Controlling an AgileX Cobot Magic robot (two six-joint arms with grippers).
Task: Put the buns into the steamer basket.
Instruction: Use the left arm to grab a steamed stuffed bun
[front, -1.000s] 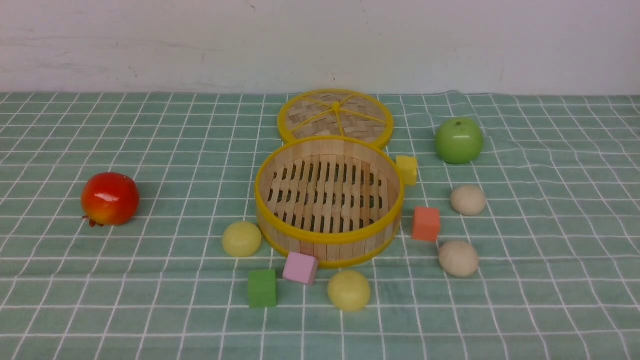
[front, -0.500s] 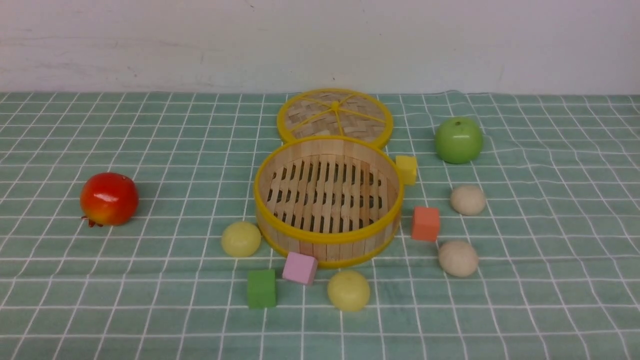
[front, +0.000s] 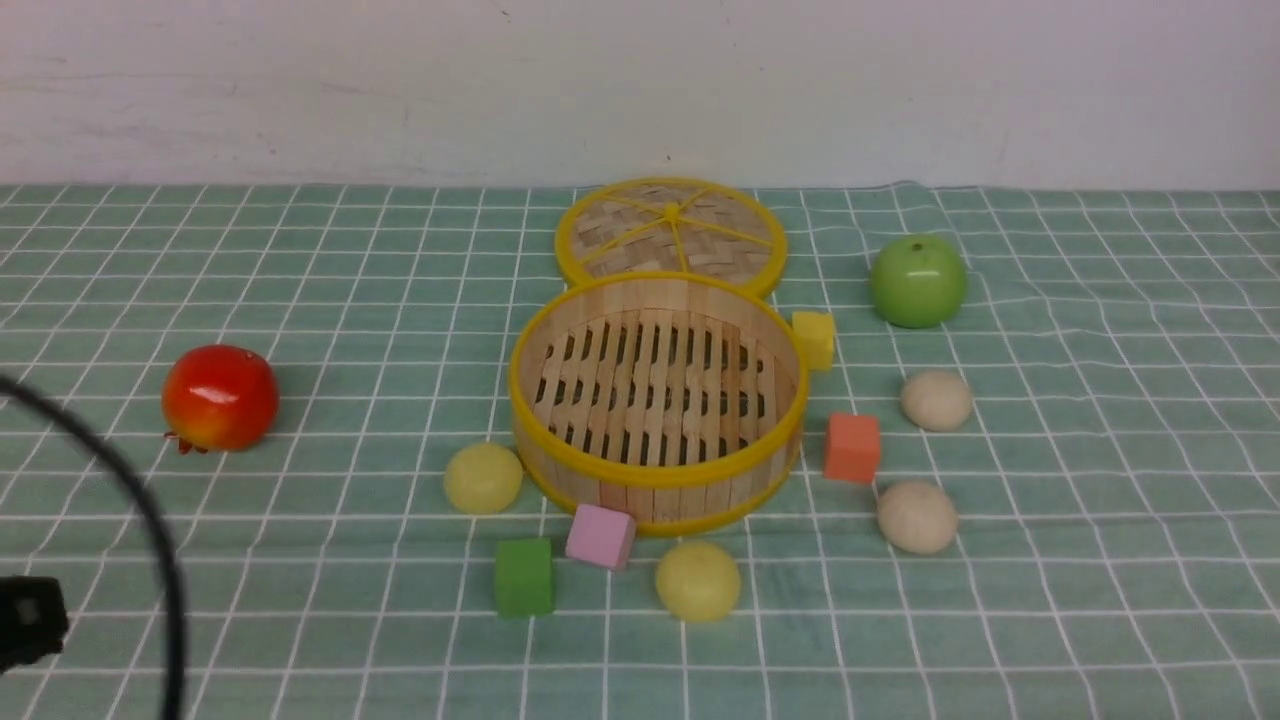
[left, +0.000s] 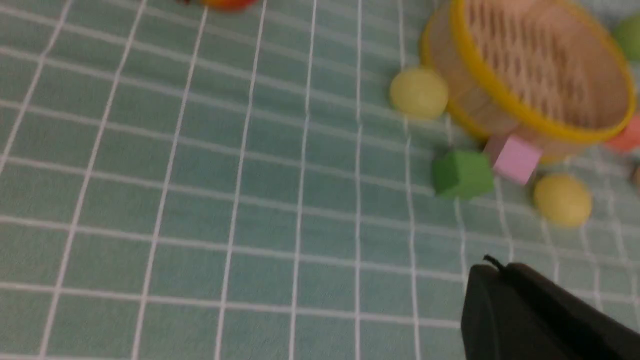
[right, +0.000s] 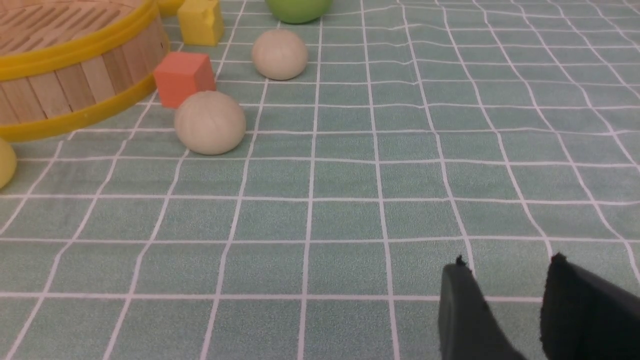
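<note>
Jaws of the left gripper (left: 495, 265) are pressed together, gripping nothing and hovering above the near-left cloth. The right gripper (right: 507, 266) stands parted with bare cloth showing through the gap, holding nothing and touching nothing.

The steamer basket (front: 655, 478) sits mid-table on a green checked tablecloth (front: 300, 300). One yellow bun (front: 483, 478) lies just beside its near-left wall and a second yellow bun (front: 698, 580) just in front of it. A far beige bun (front: 936, 400) and a near beige bun (front: 917, 516) lie to its right, apart from it.

The woven lid (front: 670, 230) lies flat behind the basket. A green apple (front: 917, 280) sits far right, a red fruit (front: 220, 397) well to the left, and a white wall (front: 640, 80) closes the far side.
</note>
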